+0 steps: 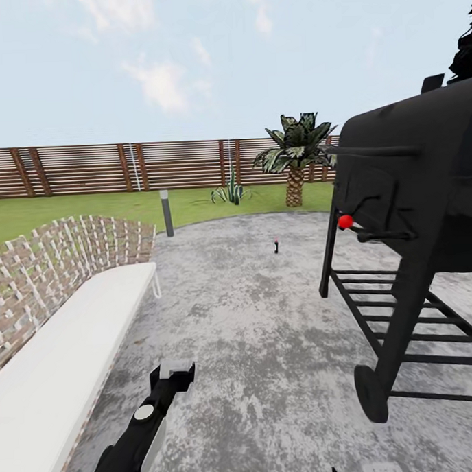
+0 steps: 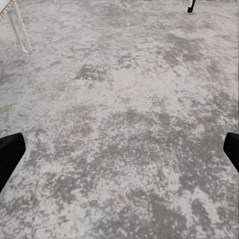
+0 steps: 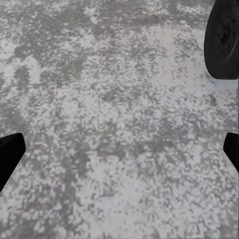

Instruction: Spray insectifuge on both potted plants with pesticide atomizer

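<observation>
The pesticide atomizer (image 1: 275, 246) is a tiny dark bottle standing on the round grey patio (image 1: 253, 311), far ahead of both arms. Beyond it, at the lawn's edge by the wooden fence (image 1: 89, 168), grows the narrow, spiky potted plant (image 1: 230, 191). The broad light-green potted plant is out of view. My left gripper (image 1: 176, 370) hangs low over the paving. In the left wrist view the left gripper (image 2: 119, 154) is open, with bare paving between its black fingers (image 2: 10, 152). My right gripper (image 3: 119, 154) is open too, over bare paving.
A large black grill (image 1: 406, 208) on a wheeled frame stands at the right; its wheel (image 3: 224, 40) is close to my right gripper. A white bench (image 1: 69, 353) with a woven back lines the left. A short bollard lamp (image 1: 167, 213) and a palm (image 1: 294, 158) stand at the patio's far edge.
</observation>
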Motion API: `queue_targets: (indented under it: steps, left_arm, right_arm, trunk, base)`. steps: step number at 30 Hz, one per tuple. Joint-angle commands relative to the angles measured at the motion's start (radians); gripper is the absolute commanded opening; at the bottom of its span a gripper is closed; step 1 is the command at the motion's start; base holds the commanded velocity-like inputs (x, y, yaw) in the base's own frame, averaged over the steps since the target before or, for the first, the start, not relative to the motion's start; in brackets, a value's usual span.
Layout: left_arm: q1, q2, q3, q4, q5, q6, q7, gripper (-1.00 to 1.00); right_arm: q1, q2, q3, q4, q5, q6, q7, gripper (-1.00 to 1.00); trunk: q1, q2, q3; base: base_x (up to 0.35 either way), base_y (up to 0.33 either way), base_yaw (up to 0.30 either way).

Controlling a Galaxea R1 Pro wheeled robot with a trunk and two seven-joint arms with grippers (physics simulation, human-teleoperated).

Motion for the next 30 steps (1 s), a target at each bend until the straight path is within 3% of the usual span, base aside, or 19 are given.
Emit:
queue_targets:
  steps: [1, 30]
  left_arm:
    - [-0.001, -0.001, 0.002, 0.001, -0.005, -0.003, 0.0, 1.0]
    - [-0.001, -0.001, 0.002, 0.0, -0.005, -0.003, 0.0, 1.0]
  right_arm:
    - [0.0, 0.0, 0.0, 0.0, 0.0, -0.003, 0.0, 1.0]
    - [0.0, 0.0, 0.0, 0.0, 0.0, -0.003, 0.0, 1.0]
  trunk:
    - [0.0, 0.0, -0.001]
    - [0.0, 0.0, -0.001]
  base:
    - [0.336, 0.0, 0.0]
    - [0.336, 0.009, 0.0]
